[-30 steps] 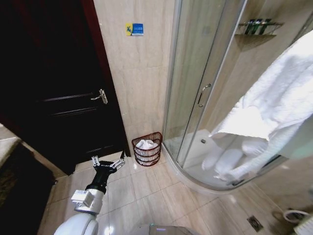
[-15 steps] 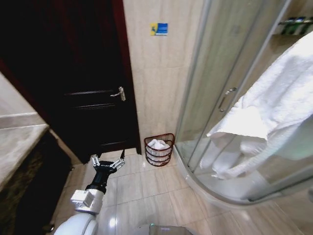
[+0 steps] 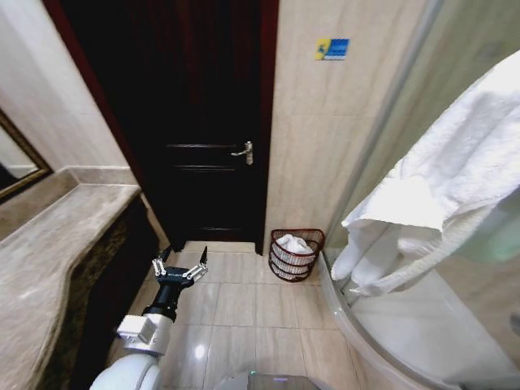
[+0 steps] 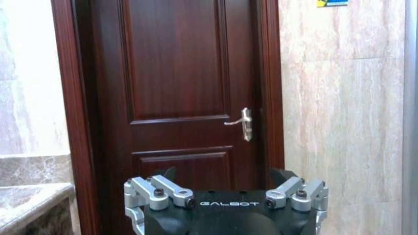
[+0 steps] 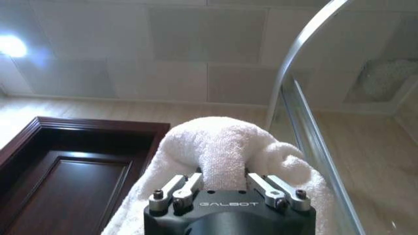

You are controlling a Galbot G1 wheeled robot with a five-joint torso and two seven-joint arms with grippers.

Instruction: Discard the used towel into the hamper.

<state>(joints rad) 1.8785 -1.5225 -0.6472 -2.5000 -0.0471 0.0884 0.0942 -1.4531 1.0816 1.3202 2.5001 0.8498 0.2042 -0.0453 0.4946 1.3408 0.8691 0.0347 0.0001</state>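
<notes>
Overhead, right claw (image 5: 225, 188) clenched on thick white terry towel (image 3: 455, 195), left claw (image 3: 180, 262) released (low, near tiled floor), dark red-brown wire hamper (image 3: 295, 253) just right of dark wooden door (image 3: 203, 130).

Hamper (image 3: 296, 253) on floor at 1 o'clock, against wall (image 3: 325, 146), just right of door (image 3: 203, 130). Folded cloth (image 3: 294, 243) inside hamper. Door at 12 o'clock, handle (image 3: 244, 152) on its right edge. Counter (image 3: 49, 260) along left side, 9 to 10 o'clock. Left gripper (image 3: 180, 262) at 11 o'clock, above floor, between counter and hamper, apart from both. Towel (image 3: 439, 179) at 2 to 3 o'clock, hanging in front of shower glass (image 3: 406, 333), right gripper (image 5: 225, 188) under it.
</notes>
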